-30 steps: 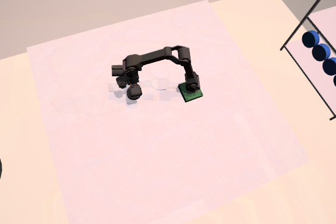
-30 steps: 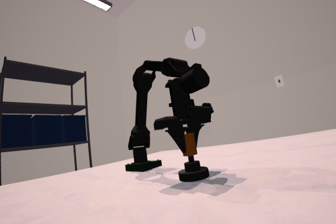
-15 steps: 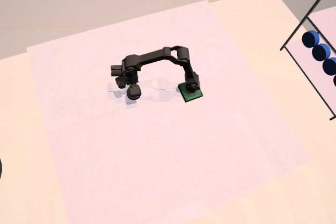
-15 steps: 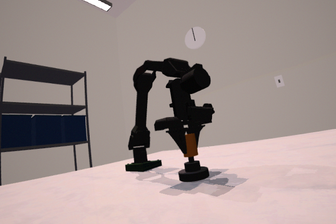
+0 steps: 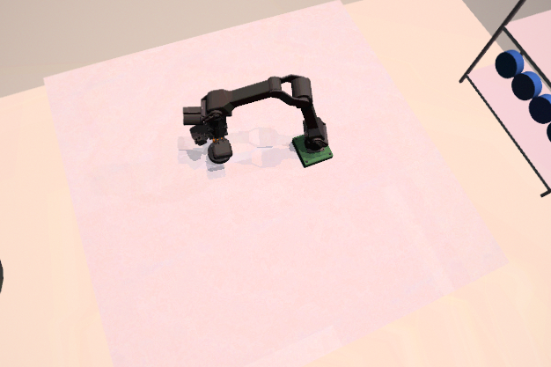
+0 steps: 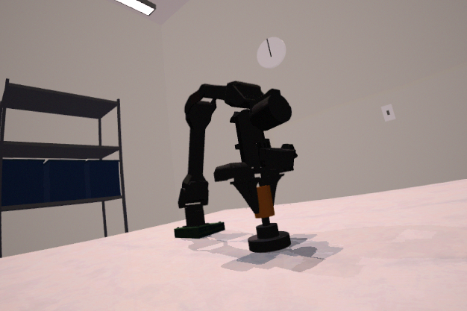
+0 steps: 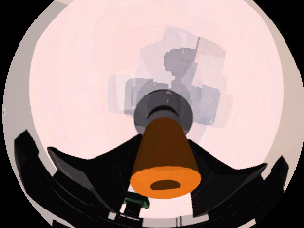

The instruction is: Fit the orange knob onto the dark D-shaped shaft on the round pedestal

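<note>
The orange knob [image 6: 265, 201] [image 7: 166, 146] is upright between the fingers of my gripper [image 6: 265, 207] [image 7: 167, 141], which is shut on it. The knob's near end in the wrist view shows a dark rounded opening. The knob stands over the round pedestal [image 6: 269, 243] [image 7: 143, 115], clear above its raised collar. A short length of the dark shaft [image 6: 265, 221] shows between knob and collar. The shaft's top is hidden, and I cannot tell whether it is inside the hole or just touches the knob. In the top view the arm covers most of the pedestal.
The arm's green base plate [image 5: 311, 158] [image 6: 188, 232] stands on the pale table top [image 5: 284, 242] [image 6: 151, 281], to the pedestal's right in the top view. A shelf rack [image 6: 56, 150] with blue bins [image 6: 66, 183] stands in the background.
</note>
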You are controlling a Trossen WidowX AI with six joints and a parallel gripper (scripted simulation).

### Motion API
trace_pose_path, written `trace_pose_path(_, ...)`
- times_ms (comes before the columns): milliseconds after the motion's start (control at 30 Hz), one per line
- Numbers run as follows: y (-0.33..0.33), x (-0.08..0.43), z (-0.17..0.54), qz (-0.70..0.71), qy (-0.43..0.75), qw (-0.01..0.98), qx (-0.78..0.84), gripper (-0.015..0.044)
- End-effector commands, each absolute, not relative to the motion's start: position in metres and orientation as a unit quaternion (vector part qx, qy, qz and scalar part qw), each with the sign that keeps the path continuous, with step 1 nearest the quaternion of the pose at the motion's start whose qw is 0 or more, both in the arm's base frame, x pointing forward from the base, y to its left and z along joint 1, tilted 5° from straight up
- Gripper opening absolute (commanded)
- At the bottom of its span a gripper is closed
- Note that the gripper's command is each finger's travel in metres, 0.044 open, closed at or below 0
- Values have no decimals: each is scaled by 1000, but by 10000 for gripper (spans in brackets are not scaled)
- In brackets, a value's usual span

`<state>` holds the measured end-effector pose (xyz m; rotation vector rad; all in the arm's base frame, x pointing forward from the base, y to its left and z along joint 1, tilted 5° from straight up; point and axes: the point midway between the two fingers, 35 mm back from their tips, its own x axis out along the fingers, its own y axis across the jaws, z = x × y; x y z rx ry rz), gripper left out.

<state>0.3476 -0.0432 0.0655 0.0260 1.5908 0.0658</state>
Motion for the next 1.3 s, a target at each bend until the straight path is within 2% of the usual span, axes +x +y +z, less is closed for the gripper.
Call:
trace_pose_path(0,-44,346,68,27,715,698,12,0)
trace_pose_path(367,-44,349,68,-48,714,693,85,0)
trace_pose_path(1267,-43,346,64,-48,714,693,85,0)
